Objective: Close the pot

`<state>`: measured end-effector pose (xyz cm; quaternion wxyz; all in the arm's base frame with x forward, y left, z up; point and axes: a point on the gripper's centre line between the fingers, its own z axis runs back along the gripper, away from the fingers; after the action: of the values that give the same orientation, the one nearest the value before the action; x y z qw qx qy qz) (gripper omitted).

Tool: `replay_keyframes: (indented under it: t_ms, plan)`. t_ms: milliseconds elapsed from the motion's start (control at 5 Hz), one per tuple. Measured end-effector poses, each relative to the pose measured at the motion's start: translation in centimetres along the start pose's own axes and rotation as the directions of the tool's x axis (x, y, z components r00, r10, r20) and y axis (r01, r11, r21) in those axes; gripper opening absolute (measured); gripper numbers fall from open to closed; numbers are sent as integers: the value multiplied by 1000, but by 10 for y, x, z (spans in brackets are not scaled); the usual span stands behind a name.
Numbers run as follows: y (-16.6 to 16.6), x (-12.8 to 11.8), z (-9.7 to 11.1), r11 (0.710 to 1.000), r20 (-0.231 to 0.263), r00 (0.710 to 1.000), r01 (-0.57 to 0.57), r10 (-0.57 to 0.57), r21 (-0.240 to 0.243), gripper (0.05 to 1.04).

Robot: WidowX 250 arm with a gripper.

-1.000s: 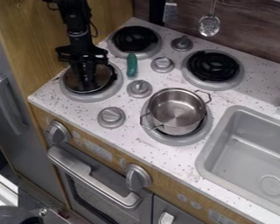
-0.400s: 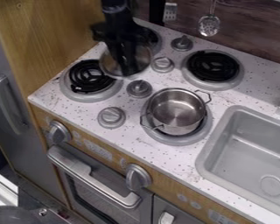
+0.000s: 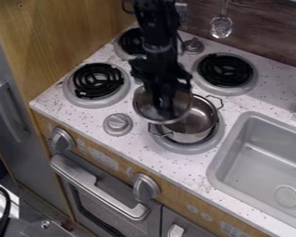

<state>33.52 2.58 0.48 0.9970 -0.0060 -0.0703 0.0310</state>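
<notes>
Pot [image 3: 194, 127] sits on a burner [image 3: 184, 148] at about four o'clock from the pincer [image 3: 164, 114], which pinches the lid [image 3: 144, 105] across the pot's ten-o'clock side, so closing probably needs a slight four-o'clock shift before lowering.

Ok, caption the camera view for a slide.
Black pincer holding a round silver-rimmed lid by an open silver metal pot.

Camera above counter [image 3: 138, 149], facing down at slant toward wall [image 3: 268, 44], fairly near (sink [image 3: 246, 155] cropped at right).
</notes>
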Motion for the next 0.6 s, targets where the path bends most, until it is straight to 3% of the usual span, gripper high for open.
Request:
replay_keyframes:
  t_ms: [200,600]
  plan:
    - [-15,-3,-17,999,-19,999,38,-38,-1,271]
    - [-36,22,-25,998,20,998,58,-58,2,271]
